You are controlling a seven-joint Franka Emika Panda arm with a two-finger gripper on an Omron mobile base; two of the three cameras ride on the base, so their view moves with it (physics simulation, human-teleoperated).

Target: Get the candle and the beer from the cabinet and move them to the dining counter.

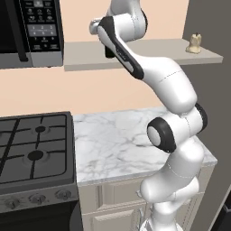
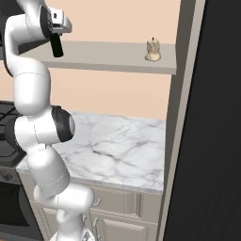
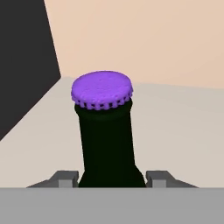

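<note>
1. Left base view: the white arm reaches up to the long flat grey cabinet shelf (image 1: 90, 56); the tiny cream-beige lumpy candle (image 1: 195, 43) stands at its 3 o'clock end. A wide swing could topple it.
2. Right base view: the slim dark green-black glass beer bottle (image 2: 57, 45) hangs tilted over the shelf at 10 o'clock. Risk: base clips the board edge.
3. Hand view: the two-finger gripper (image 3: 112, 178) is clamped on the bottle below its purple cap (image 3: 102, 89). Smooth glass may slip.
</note>
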